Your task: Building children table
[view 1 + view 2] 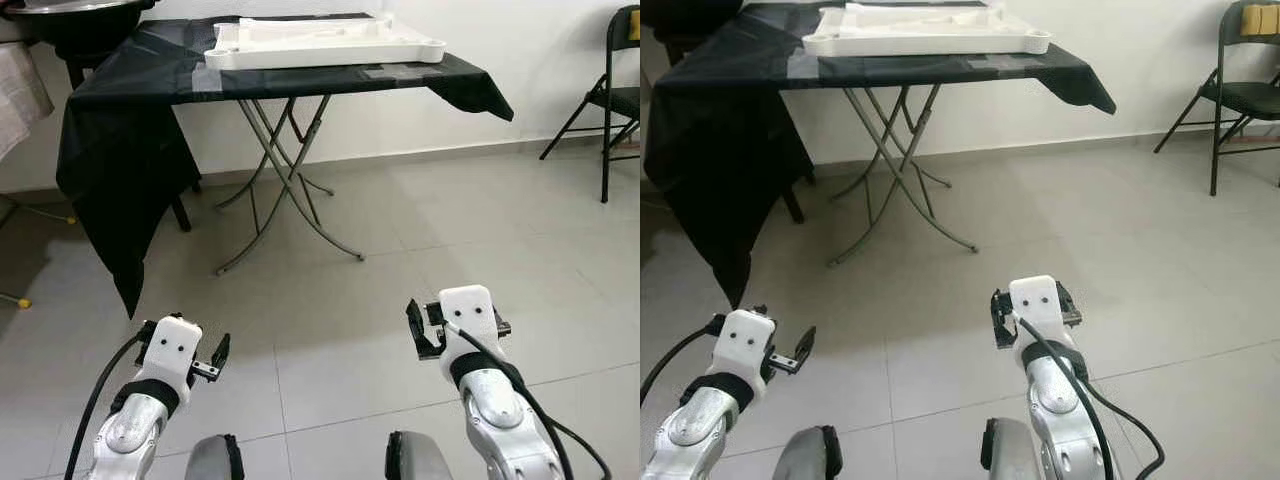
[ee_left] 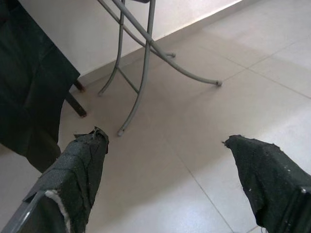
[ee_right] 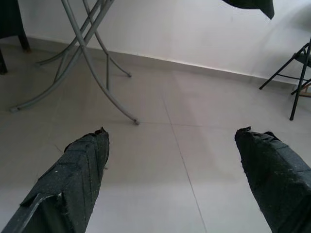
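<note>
One folding table on crossed grey metal legs is seen against the white wall, ahead of the robot. One black cloth is draped over it, hanging low off the left edge of the tabletop and in a point off the right corner. One white children table part, a flat moulded panel with round corner sockets, is laid on the cloth, taking up the middle and right of the tabletop, its near edge close to the tabletop's front edge. At the far left edge a dark round basin is partly seen. At far right one black folding chair is set on the tiled floor, well apart from the table.

Two grippers are held low over the floor, well short of the table. The left gripper is released, fingers spread wide, nothing between them. The right gripper is likewise spread wide and empty. Four black fingers are counted in all across the wrist views, floor tiles and table legs beyond them.
</note>
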Available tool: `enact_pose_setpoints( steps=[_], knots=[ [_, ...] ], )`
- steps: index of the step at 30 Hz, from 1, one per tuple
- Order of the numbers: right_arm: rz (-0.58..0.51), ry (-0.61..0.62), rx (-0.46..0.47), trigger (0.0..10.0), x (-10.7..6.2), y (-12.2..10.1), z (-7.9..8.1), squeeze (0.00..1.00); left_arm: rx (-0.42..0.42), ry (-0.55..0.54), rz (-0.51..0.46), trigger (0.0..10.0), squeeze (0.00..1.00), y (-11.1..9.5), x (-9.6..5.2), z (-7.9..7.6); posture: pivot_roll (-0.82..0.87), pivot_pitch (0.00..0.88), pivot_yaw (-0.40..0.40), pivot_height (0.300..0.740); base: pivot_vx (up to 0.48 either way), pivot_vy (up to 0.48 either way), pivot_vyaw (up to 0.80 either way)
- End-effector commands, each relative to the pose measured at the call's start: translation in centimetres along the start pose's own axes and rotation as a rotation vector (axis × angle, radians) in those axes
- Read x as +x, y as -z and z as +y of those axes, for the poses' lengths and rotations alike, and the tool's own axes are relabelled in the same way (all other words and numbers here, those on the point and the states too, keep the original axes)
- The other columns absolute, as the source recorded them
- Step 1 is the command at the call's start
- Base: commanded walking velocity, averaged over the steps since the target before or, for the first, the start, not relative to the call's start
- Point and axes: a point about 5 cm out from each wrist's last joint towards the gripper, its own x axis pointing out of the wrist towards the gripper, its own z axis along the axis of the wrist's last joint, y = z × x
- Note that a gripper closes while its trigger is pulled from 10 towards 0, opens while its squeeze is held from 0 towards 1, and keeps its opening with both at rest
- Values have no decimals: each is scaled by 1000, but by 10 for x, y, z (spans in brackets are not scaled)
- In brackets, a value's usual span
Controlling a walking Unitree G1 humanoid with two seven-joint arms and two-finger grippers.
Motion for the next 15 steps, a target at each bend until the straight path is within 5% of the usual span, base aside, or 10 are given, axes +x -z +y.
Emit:
enact_pose_setpoints(
  steps=[1, 15],
  knots=[
    [7, -2, 0, 10000, 1, 0, 1, 1000, 5, 1, 3, 10000, 0, 2, 2, -4, -45, 0, -36, 605, 0, 0, 0],
    [-6, -24, 18, 10000, 9, -4, 10, 1000, 15, -21, -22, 10000, 0, -3, 16, -1, -36, 0, -30, 655, 0, 0, 0]
  ],
)
